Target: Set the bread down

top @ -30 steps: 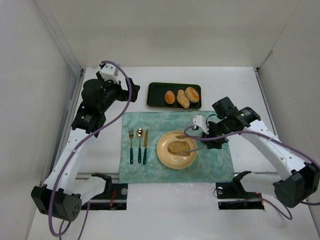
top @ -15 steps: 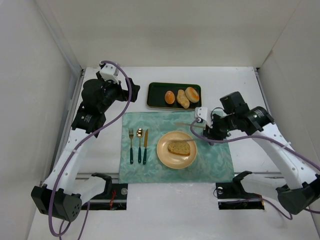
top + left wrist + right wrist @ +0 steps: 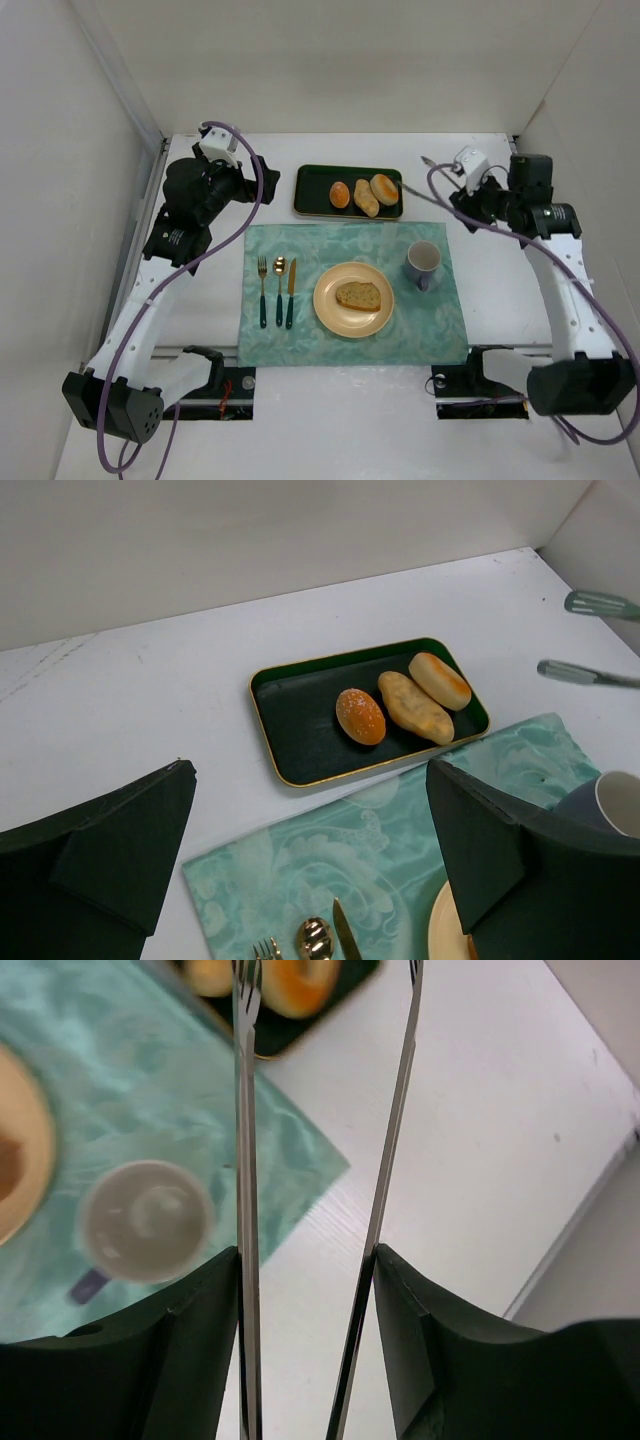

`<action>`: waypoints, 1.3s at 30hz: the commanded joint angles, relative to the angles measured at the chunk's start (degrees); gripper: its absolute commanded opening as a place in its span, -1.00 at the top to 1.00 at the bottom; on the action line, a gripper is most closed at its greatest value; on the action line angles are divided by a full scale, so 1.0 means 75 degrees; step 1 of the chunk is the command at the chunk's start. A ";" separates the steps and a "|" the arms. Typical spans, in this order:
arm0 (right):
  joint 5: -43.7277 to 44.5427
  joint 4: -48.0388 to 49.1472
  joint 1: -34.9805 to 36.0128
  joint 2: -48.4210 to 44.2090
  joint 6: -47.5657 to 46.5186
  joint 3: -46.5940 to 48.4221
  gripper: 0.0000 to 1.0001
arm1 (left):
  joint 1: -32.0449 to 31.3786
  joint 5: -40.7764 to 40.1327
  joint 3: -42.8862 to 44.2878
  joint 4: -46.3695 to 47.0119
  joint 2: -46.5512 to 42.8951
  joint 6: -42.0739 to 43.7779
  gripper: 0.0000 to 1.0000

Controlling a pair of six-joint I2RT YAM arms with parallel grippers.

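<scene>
The bread (image 3: 358, 296), a flat toasted slice, lies on the yellow plate (image 3: 328, 312) on the green placemat (image 3: 440, 335), with nothing touching it. My right gripper (image 3: 474, 193) is at the back right, holding a pair of metal tongs (image 3: 418, 175). The tongs' blades (image 3: 245, 1160) stand apart and empty between my right gripper's (image 3: 307, 1255) fingers, pointing at the tray. My left gripper (image 3: 215, 190) hangs open at the back left, and the left wrist view shows nothing in the left gripper (image 3: 310, 780).
A dark tray (image 3: 312, 192) at the back holds a round orange bun (image 3: 340, 194) and two longer rolls. A grey mug (image 3: 423, 262) stands on the mat right of the plate. Fork (image 3: 263, 290), spoon (image 3: 279, 288) and knife (image 3: 291, 290) lie left of the plate.
My right arm has pulled the tongs off the bread and swung up and back to the right. The bread stays on the plate. The mug now shows. The left arm is still.
</scene>
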 commanded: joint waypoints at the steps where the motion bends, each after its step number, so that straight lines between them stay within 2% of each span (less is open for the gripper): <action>1: -0.0317 0.1824 -0.1173 0.0513 0.0554 -0.0236 -0.18 | -0.0021 -0.0036 -0.0030 0.0319 -0.0208 0.0096 -1.00; 4: -0.0505 0.2492 -0.2356 0.0866 0.0719 -0.0575 -0.18 | -0.0021 -0.0036 -0.0030 0.0319 -0.0278 0.0096 -1.00; 10: -0.0505 0.2988 -0.3426 0.1406 0.0790 -0.1068 -0.18 | -0.0021 -0.0036 -0.0030 0.0319 -0.0278 0.0096 -1.00; 17: -0.0025 0.3761 -0.3497 0.1921 0.1165 -0.1912 -0.15 | -0.0021 0.0034 -0.0030 0.0319 -0.0349 0.0096 -1.00; 25: -0.0166 0.3948 -0.3567 0.2847 0.1750 -0.1913 -0.15 | -0.0021 0.0034 -0.0030 0.0319 -0.0349 0.0096 -1.00; 39: 0.0548 0.3867 -0.3567 0.4112 0.2325 -0.1655 -0.39 | -0.0021 -0.0036 -0.0030 0.0319 -0.0349 0.0096 -1.00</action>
